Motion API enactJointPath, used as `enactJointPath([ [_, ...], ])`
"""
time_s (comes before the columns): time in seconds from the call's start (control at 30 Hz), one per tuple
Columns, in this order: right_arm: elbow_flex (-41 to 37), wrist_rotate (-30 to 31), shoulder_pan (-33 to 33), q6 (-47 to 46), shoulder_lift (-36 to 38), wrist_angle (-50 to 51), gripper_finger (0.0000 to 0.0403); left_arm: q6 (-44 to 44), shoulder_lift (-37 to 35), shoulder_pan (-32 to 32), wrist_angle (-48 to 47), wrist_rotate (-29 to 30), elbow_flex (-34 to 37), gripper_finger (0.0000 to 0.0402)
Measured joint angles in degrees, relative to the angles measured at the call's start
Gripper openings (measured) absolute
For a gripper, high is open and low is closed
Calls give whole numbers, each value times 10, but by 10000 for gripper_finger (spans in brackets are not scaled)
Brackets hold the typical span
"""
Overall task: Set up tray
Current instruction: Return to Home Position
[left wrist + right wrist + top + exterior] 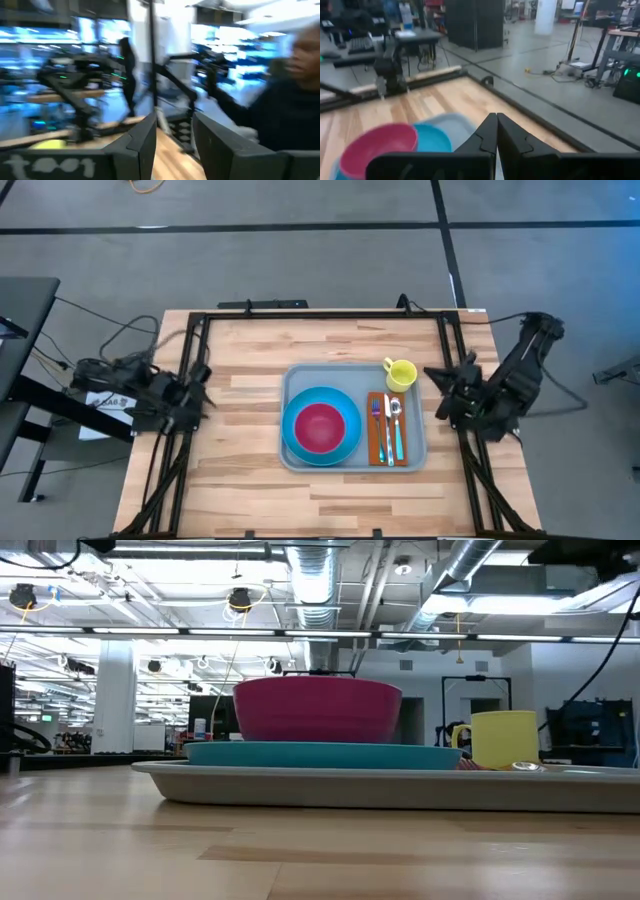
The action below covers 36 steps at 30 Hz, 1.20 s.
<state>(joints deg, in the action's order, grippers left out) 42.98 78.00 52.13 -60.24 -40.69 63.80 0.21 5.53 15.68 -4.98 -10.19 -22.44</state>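
From where I stood the job looked finished, and both arms were still moving, clear of the setting. The tray (354, 463) lay flat on the wooden table (240, 470), a little nearer the right edge than the left. A round blue plate (345, 442) sat on its left half with a magenta bowl (318, 427) in the middle of it. An orange-brown napkin (371, 448) ran along the tray's right side with the cutlery (388, 430) laid on it in parallel, handles all one way, as a diner would want them. A yellow mug (401, 374) stood in the tray corner closest to the right arm, apart from the napkin. The left gripper (198, 392) hung at the table's left edge, well apart from the tray, its fingers (142, 142) spread with a clear gap and nothing between them. The right gripper (445, 395) sat at the right edge, just beside the tray's rim but not touching it, its fingers (487, 132) pressed together on nothing. A person in dark clothing (287, 120) stood beyond the table, blurred in the left wrist view.
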Motion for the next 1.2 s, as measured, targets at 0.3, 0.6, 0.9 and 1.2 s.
enactJointPath([
  [0.3,-11,73,-41,63,74,-55,0,35,-37,0,-31,80,-47,119],
  [0.6,-120,10,-116,457,-20,-593,0,53,-36,0,18,163,-30,119],
  [0.9,-37,-646,-303,757,97,-634,0,25,-34,0,-18,111,-27,119],
  [1.2,-203,-663,-407,663,129,-708,0,57,-55,0,-68,118,-26,119],
])
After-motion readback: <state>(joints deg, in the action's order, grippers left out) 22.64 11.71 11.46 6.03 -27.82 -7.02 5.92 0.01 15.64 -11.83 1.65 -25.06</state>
